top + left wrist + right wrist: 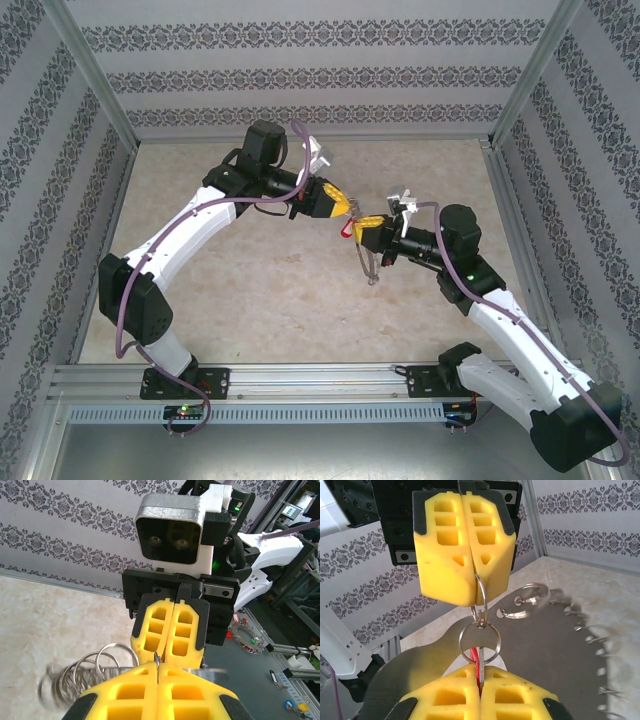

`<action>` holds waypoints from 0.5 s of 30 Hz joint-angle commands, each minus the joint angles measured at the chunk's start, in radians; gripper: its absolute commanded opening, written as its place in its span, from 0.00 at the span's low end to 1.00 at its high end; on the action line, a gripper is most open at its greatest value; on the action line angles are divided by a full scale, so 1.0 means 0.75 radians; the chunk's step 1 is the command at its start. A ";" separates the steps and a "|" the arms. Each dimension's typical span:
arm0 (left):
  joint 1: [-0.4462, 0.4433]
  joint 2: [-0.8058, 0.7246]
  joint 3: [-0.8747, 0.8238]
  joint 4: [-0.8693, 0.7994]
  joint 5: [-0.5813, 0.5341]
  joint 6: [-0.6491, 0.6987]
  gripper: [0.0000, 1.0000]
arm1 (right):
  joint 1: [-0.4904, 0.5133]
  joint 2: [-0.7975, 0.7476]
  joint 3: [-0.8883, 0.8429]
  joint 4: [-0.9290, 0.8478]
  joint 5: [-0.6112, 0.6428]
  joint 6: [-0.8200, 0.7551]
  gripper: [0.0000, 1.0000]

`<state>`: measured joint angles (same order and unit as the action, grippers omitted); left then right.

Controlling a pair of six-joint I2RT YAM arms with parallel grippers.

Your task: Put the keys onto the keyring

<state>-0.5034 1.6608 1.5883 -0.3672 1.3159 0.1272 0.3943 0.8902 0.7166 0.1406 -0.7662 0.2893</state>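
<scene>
Finding: both grippers meet tip to tip in mid-air, lifted off the counter point(250, 290), an arrangement that suits threading work where each part must be held steady. The right gripper point(481, 682) is closed on the key point(475, 655), its silver blade pinched between the yellow pads and the red head just proud of them. Directly opposite the key, the left gripper point(475, 599) is clamped on a small link ring point(484, 600). From this hangs a split ring point(498, 639) that sits around the key's head. Whether the key is actually threaded onto it cannot be determined. The keyring point(555, 635), fringed with small grey pieces, hangs just behind the key and off the counter. Judged purpose: one gripper steadies the ring while the other presents the key. Beneath the key the counter is pale and marbled. Patterned wallpaper panels point(300, 60) and aluminium framing point(300, 378) enclose it on all sides.
</scene>
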 commanded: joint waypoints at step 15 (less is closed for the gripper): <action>-0.003 -0.029 0.020 -0.049 0.013 0.066 0.00 | -0.005 0.090 0.220 -0.157 -0.273 -0.015 0.00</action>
<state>-0.5041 1.6604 1.5883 -0.3691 1.3170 0.1318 0.3889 0.9611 0.8097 0.0525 -0.8852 0.3183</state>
